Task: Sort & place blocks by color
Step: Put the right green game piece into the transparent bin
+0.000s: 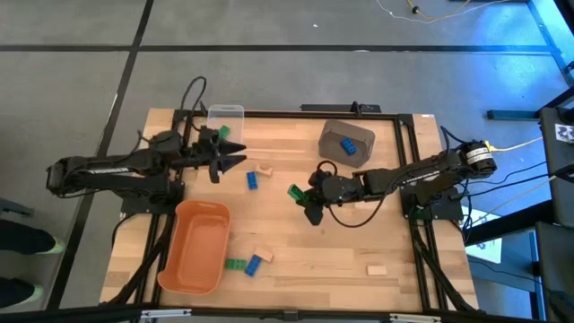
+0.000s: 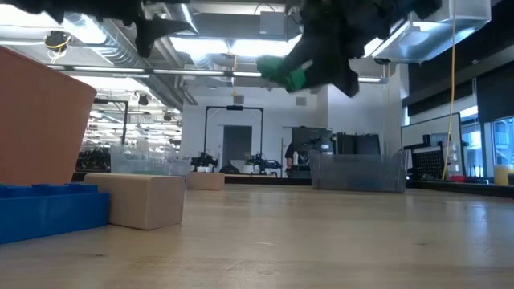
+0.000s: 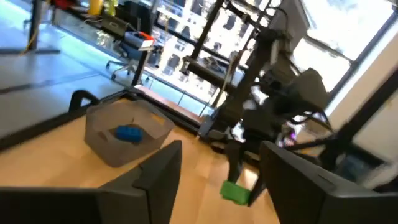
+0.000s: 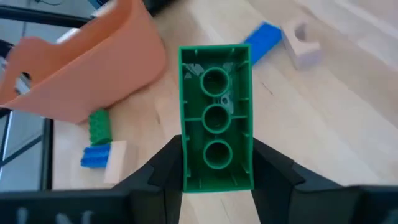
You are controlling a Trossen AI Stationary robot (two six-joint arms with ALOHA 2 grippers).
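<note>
Green block, hollow underside toward the wrist camera with three round sockets showing, clamped lengthwise between the two dark fingers of the right gripper and carried clear of the table near its middle; in the low view it hangs well above the wood. Left gripper, jaws apart and holding nothing, hovers at the far left beside the clear bin, where a second green block sits just by its fingers. Dark grey bin at the far side holds a blue block; the orange tub at the near left appears empty. Loose on the table: a blue block and a tan block between the arms, a green, a blue and a tan block just beside the tub, and one tan block well apart at the near right.

Step in hand, by judgement: bringing the green block to the left gripper to hand it over. With blue already in the grey bin, green most likely goes elsewhere, probably toward the clear bin. Good practice is to keep the block high enough to pass the bin wall, meet the left gripper coming to take it, and release only once the left fingers have closed on the block
</note>
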